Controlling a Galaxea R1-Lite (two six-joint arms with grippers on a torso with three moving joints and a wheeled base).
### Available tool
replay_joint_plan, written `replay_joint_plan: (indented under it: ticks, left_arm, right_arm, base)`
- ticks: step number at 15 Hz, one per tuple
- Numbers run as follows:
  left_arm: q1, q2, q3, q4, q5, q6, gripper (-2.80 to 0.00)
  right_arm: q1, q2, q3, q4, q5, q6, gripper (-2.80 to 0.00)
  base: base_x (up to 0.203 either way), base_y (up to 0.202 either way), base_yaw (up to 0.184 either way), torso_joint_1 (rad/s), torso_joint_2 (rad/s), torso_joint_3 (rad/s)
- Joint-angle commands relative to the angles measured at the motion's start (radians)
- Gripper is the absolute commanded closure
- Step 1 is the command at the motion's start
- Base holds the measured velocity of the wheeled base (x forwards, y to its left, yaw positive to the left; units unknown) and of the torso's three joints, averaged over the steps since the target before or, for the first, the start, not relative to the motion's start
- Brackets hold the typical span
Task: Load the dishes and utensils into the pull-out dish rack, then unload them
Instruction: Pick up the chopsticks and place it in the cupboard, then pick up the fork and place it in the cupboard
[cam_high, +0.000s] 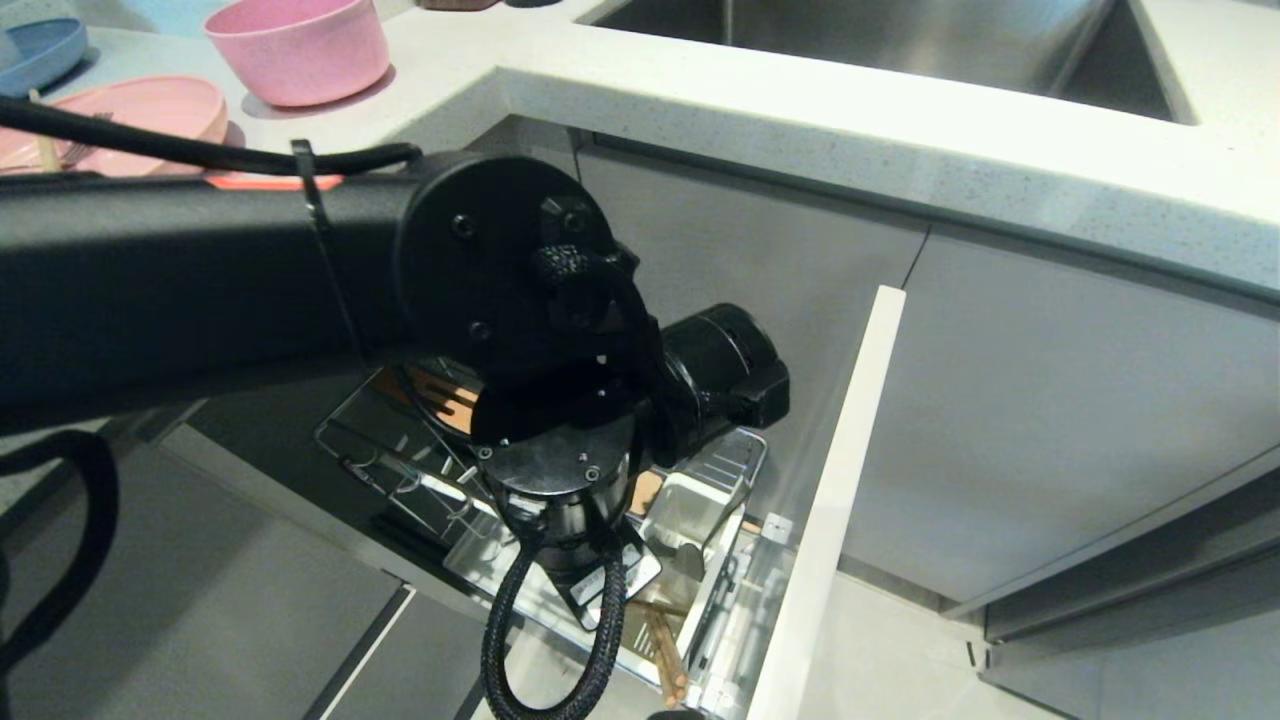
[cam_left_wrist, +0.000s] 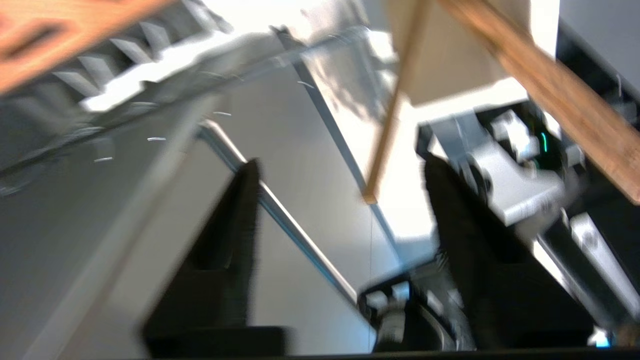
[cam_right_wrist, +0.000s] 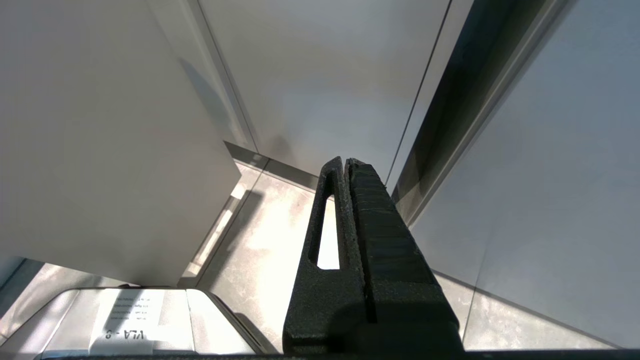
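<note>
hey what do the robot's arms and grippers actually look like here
The left arm is a thick matte black tube ending in a round bolted joint, with a black cable zip-tied along it and a braided loop below. The left gripper has flat black fingers; the right gripper has textured, slotted black fingers.

A white label (cam_right_wrist: 127, 312) on the robot's grey base shows upside-down print, roughly "VLA - 9".
</note>
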Motion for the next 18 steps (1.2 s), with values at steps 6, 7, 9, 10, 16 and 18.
replay_joint_plan:
  ticks: [6, 7, 9, 10, 16, 18]
  left_arm:
    - [-0.017, -0.205, -0.001, -0.268, 0.159, -0.055, 0.00]
    - [-0.018, -0.234, -0.002, -0.322, 0.189, -0.065, 0.00]
    - [-0.019, -0.283, -0.027, -0.385, 0.214, -0.069, 0.00]
    - [-0.014, -0.304, -0.030, -0.446, 0.220, -0.068, 0.00]
    - [0.031, -0.432, -0.030, -0.801, 0.277, -0.063, 0.00]
    - [0.093, -0.476, -0.030, -0.912, 0.286, -0.060, 0.00]
  right_arm:
    - [0.000, 0.000, 0.002, 0.000, 0.000, 0.000, 0.00]
    - [0.001, 0.000, 0.002, 0.000, 0.000, 0.000, 0.00]
    - [0.000, 0.000, 0.002, -0.001, 0.000, 0.000, 0.00]
    - [0.000, 0.000, 0.002, 0.000, 0.000, -0.001, 0.00]
    - [0.002, 0.000, 0.002, 0.000, -0.001, 0.001, 0.00]
    - [0.000, 0.000, 0.002, -0.001, 0.000, 0.000, 0.00]
  base:
    - [0.000, 0.000, 0.000, 0.000, 0.00, 0.000]
    - [0.000, 0.000, 0.000, 0.000, 0.00, 0.000]
    - [0.000, 0.000, 0.000, 0.000, 0.00, 0.000]
    - [0.000, 0.000, 0.000, 0.000, 0.00, 0.000]
    - [0.000, 0.000, 0.000, 0.000, 0.00, 0.000]
    - [0.000, 0.000, 0.000, 0.000, 0.00, 0.000]
